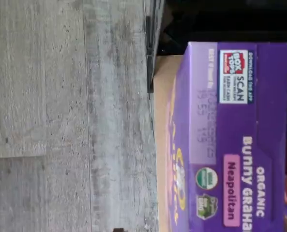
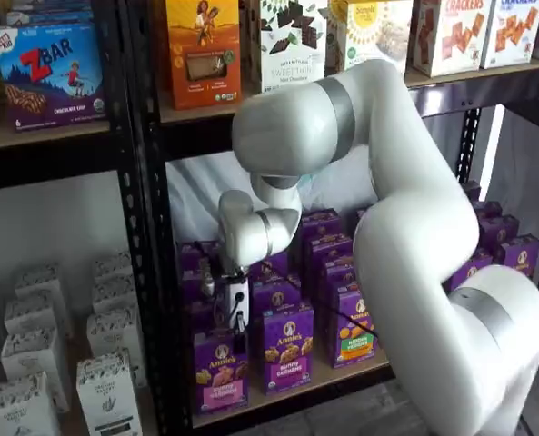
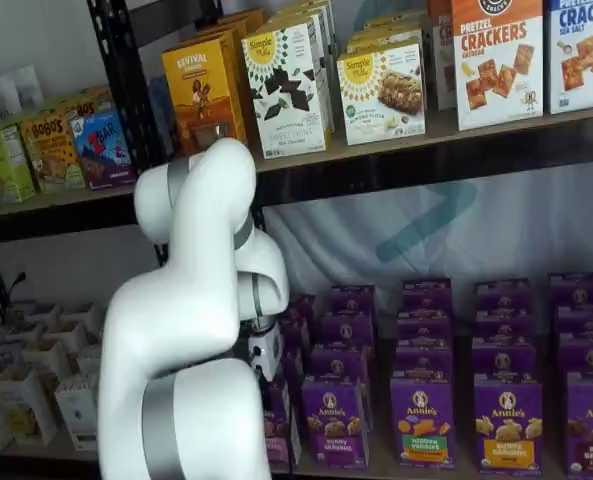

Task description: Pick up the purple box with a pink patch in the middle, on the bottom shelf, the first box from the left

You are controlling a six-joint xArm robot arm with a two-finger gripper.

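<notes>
Purple box point(image 2: 220, 371) stands at the bottom shelf point(image 2: 292, 392) front edge, gripper point(image 2: 238, 338) directly above it, finger gap not discernible, neighbour carton point(image 2: 287, 348) just beside.

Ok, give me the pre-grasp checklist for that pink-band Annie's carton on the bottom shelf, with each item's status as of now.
1. Target found: ok. The purple box, with its pink band, stands upright at the front of the bottom shelf; the wrist view shows its top reading Neapolitan.
2. Gripper over target: ok. The gripper hangs right above the box's top edge.
3. Fingers open: cannot tell. Only dark fingers show, with no clear gap.
4. Fingers closed on the box: not yet. Contact is not visible.
5. Neighbour clearance: not ok. A purple-label Annie's carton stands close beside it.
6. Rack upright clearance: cannot tell.
</notes>
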